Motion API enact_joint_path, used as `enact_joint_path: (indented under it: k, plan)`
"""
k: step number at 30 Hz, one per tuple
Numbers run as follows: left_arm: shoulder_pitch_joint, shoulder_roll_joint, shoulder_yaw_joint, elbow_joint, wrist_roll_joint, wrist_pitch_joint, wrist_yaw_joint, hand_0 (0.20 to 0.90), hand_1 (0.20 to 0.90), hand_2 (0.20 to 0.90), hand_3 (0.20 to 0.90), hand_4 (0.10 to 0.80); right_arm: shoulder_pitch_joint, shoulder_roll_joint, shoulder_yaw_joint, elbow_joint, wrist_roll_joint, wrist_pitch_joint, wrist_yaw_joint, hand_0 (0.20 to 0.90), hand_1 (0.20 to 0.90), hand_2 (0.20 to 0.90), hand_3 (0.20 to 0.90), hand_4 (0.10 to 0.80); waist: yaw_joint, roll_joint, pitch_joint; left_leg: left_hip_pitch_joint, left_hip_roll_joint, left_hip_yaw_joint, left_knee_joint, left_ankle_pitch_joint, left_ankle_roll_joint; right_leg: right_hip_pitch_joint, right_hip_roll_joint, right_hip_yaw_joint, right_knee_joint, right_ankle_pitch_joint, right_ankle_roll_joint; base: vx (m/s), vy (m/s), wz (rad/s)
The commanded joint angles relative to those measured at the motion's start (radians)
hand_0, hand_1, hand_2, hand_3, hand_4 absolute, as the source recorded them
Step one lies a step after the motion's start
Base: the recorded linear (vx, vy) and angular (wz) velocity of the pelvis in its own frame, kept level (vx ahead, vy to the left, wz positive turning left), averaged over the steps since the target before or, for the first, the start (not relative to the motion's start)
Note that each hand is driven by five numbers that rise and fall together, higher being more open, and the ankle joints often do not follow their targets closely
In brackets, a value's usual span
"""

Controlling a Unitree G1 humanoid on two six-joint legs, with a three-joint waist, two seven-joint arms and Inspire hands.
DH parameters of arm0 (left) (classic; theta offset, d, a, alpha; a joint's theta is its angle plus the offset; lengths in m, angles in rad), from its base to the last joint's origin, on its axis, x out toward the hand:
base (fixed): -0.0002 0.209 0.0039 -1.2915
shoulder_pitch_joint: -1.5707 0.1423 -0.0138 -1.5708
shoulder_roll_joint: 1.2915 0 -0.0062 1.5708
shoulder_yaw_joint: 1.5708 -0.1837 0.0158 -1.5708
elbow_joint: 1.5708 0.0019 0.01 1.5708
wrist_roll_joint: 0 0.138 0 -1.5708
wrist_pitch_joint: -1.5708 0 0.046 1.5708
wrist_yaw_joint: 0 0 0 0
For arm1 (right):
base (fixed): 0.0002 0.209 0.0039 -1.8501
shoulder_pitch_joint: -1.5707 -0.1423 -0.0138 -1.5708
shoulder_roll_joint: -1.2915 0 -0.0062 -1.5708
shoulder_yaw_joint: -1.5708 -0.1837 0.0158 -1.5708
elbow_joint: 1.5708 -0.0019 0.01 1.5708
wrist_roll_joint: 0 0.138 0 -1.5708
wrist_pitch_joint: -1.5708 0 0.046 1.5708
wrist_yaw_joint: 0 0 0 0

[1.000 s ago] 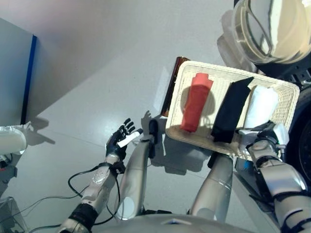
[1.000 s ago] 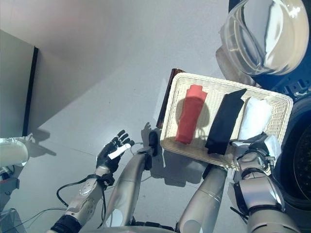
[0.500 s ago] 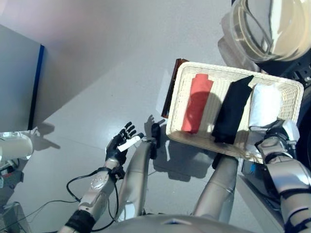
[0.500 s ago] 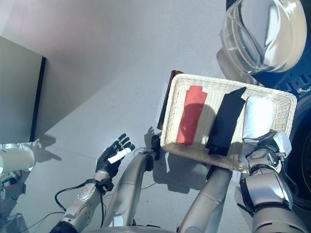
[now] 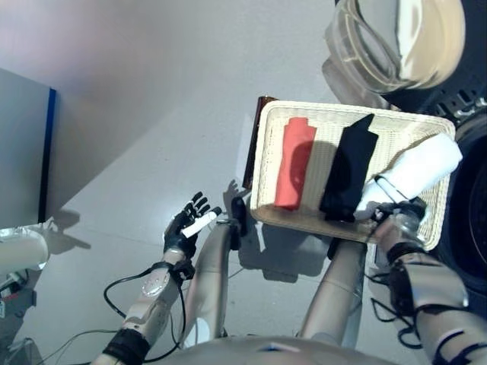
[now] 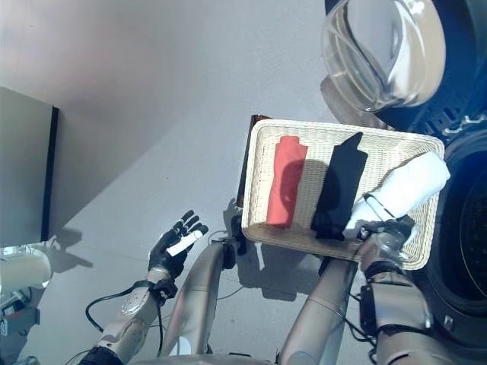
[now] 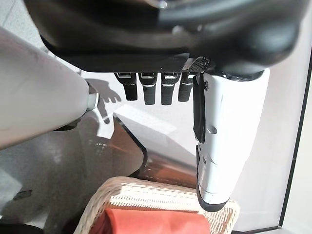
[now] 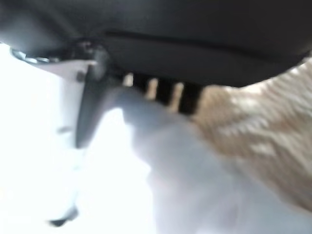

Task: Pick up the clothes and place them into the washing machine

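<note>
A white wicker basket (image 5: 268, 144) sits on a brown stand before the washing machine (image 6: 464, 251), whose round glass door (image 5: 380, 38) hangs open. A red folded cloth (image 5: 293, 163) and a black one (image 5: 348, 167) lie in the basket. My right hand (image 5: 392, 213) is shut on a rolled white cloth (image 5: 415, 169), whose far end is lifted and tilted over the basket's right rim. In the right wrist view the white cloth (image 8: 195, 185) runs under the fingers (image 8: 161, 90). My left hand (image 5: 186, 222) hangs open over the bare floor left of the basket; its fingers (image 7: 151, 90) hold nothing.
A dark brown board (image 5: 249, 144) lies along the basket's left side. A grey panel with a blue edge (image 5: 47, 152) stands at the far left. Light grey floor (image 5: 152, 99) spreads beyond and left of the basket.
My right hand has closed on the white cloth and raised its far end, so the roll now tilts out over the basket's right rim. The whole picture has shifted. The left hand stays idle.
</note>
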Motion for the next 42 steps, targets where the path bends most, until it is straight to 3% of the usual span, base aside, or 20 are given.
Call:
enact_joint_path:
  k: [1, 6, 9, 12, 22, 26, 31, 34, 35, 36, 42]
  plan:
    - [0.006, 0.006, 0.052, -0.016, -0.021, -0.075, 0.013, 0.900, 0.900, 0.900, 0.900, 0.800, 0.000, -0.044, -0.078, -0.139, 0.155, -0.194, -0.021, 0.200, 0.200, 0.200, 0.200, 0.300, -0.041, -0.021, 0.026, 0.138, 0.086, -0.060, -0.041, -0.067, -0.101, 0.068, -0.027, 0.026, -0.180, 0.159, -0.005, 0.024, -0.010, -0.14]
    - [0.017, -0.006, 0.053, -0.013, -0.045, -0.076, 0.019, 0.900, 0.900, 0.900, 0.900, 0.800, 0.005, -0.024, -0.179, -0.199, 0.298, -0.284, -0.032, 0.200, 0.200, 0.200, 0.200, 0.300, -0.050, -0.023, 0.019, 0.169, 0.089, -0.061, -0.077, -0.058, -0.109, 0.101, -0.027, 0.019, -0.211, 0.161, -0.001, 0.029, -0.015, -0.11]
    - [0.027, -0.010, 0.037, -0.008, -0.059, -0.058, 0.022, 0.900, 0.900, 0.900, 0.900, 0.800, -0.035, -0.021, -0.286, -0.164, 0.512, -0.334, -0.018, 0.200, 0.200, 0.200, 0.200, 0.300, -0.052, -0.018, 0.008, 0.180, 0.090, -0.062, -0.085, -0.060, -0.113, 0.109, -0.026, 0.016, -0.208, 0.152, -0.002, 0.034, -0.004, -0.05]
    - [0.035, -0.005, 0.025, -0.002, -0.085, -0.038, 0.018, 0.900, 0.900, 0.900, 0.900, 0.800, -0.078, -0.082, -0.355, -0.077, 0.647, -0.341, -0.014, 0.200, 0.200, 0.200, 0.200, 0.300, -0.051, -0.013, -0.002, 0.189, 0.093, -0.061, -0.094, -0.059, -0.119, 0.119, -0.025, 0.015, -0.206, 0.143, -0.002, 0.036, -0.002, -0.02]
    - [0.063, 0.015, 0.004, -0.010, -0.081, -0.027, 0.000, 0.900, 0.900, 0.900, 0.900, 0.800, -0.108, -0.386, -0.424, 0.119, 0.614, -0.282, -0.136, 0.200, 0.200, 0.200, 0.200, 0.300, -0.051, 0.011, -0.023, 0.215, 0.104, -0.045, -0.119, -0.053, -0.130, 0.119, -0.016, 0.027, -0.206, 0.129, 0.002, 0.013, 0.002, -0.03]
    - [0.079, 0.032, -0.008, -0.029, -0.074, -0.027, -0.015, 0.900, 0.900, 0.900, 0.900, 0.800, -0.131, -0.507, -0.400, 0.174, 0.576, -0.235, -0.144, 0.200, 0.200, 0.200, 0.200, 0.300, -0.049, 0.023, -0.034, 0.215, 0.107, -0.040, -0.127, -0.049, -0.132, 0.106, -0.016, 0.033, -0.204, 0.129, 0.004, 0.003, 0.002, -0.01]
    - [0.086, 0.046, -0.018, -0.044, -0.063, -0.024, -0.013, 0.900, 0.900, 0.900, 0.900, 0.800, -0.144, -0.606, -0.402, 0.227, 0.559, -0.233, -0.195, 0.200, 0.200, 0.200, 0.200, 0.300, -0.053, 0.024, -0.044, 0.212, 0.111, -0.032, -0.135, -0.045, -0.135, 0.090, -0.014, 0.041, -0.204, 0.133, 0.008, 0.000, 0.000, 0.00]
    - [0.084, 0.051, -0.028, -0.055, -0.066, -0.031, -0.008, 0.900, 0.900, 0.900, 0.900, 0.800, -0.148, -0.609, -0.376, 0.250, 0.542, -0.211, -0.205, 0.200, 0.200, 0.200, 0.200, 0.300, -0.048, 0.023, -0.049, 0.211, 0.114, -0.029, -0.137, -0.042, -0.135, 0.087, -0.014, 0.038, -0.205, 0.135, 0.008, 0.003, -0.002, -0.01]
    - [0.085, 0.051, -0.026, -0.055, -0.066, -0.031, -0.008, 0.900, 0.900, 0.900, 0.900, 0.800, -0.151, -0.607, -0.373, 0.248, 0.540, -0.211, -0.208, 0.765, 0.765, 0.765, 0.765, 0.704, -0.050, 0.022, -0.049, 0.211, 0.115, -0.029, -0.137, -0.042, -0.135, 0.087, -0.013, 0.039, -0.205, 0.135, 0.008, -0.002, -0.009, -0.03]
    - [0.079, 0.051, -0.024, -0.055, -0.066, -0.030, -0.002, 0.900, 0.900, 0.900, 0.900, 0.800, -0.154, -0.591, -0.367, 0.243, 0.545, -0.209, -0.199, 0.900, 0.900, 0.900, 0.900, 0.800, -0.051, 0.020, -0.050, 0.209, 0.116, -0.028, -0.138, -0.043, -0.135, 0.085, -0.010, 0.040, -0.205, 0.137, 0.006, 0.000, 0.000, 0.00]
    - [0.068, 0.046, -0.012, -0.041, -0.076, -0.024, 0.007, 0.900, 0.900, 0.900, 0.900, 0.800, -0.158, -0.525, -0.350, 0.250, 0.576, -0.211, -0.177, 0.900, 0.900, 0.900, 0.900, 0.800, -0.051, 0.006, -0.054, 0.200, 0.118, -0.031, -0.127, -0.043, -0.136, 0.095, -0.008, 0.032, -0.211, 0.144, 0.004, 0.000, 0.000, 0.00]
